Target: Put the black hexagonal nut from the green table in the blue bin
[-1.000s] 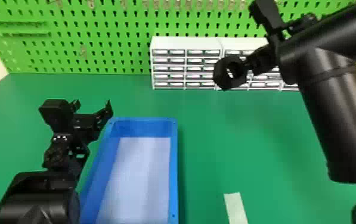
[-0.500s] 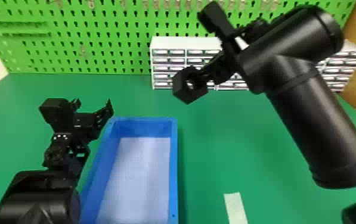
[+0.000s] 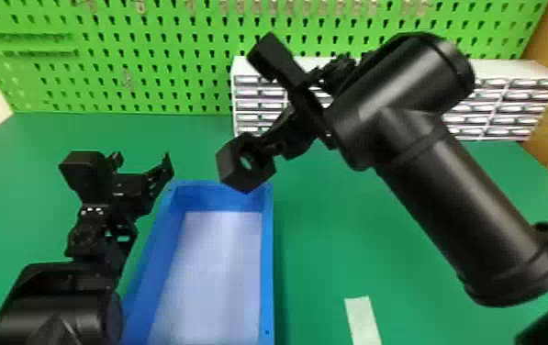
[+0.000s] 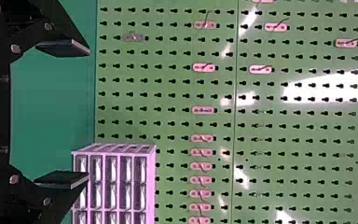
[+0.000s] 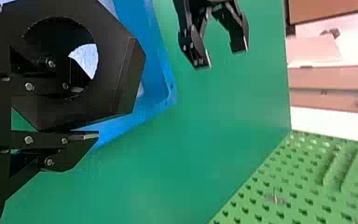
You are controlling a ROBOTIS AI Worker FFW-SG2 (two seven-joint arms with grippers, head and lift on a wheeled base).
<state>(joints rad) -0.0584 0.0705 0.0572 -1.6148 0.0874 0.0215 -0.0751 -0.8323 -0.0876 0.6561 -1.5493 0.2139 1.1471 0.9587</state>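
My right gripper (image 3: 265,140) is shut on the black hexagonal nut (image 3: 260,170) and holds it in the air near the far right corner of the blue bin (image 3: 266,257). In the right wrist view one finger of the right gripper (image 5: 81,112) passes into the hole of the nut (image 5: 128,77) and the other lies against its outside. The left gripper (image 3: 146,167) stands parked at the bin's left side, open. In the left wrist view the left gripper (image 4: 63,114) has nothing between its wide-set fingers.
A white drawer cabinet (image 3: 506,96) stands at the back against the green pegboard (image 3: 148,55). On the green table (image 3: 323,220), right of the bin, lies a pale strip (image 3: 362,319).
The right arm has swung left across the table, carrying the nut from in front of the cabinet toward the bin's far end. The left arm has kept still.
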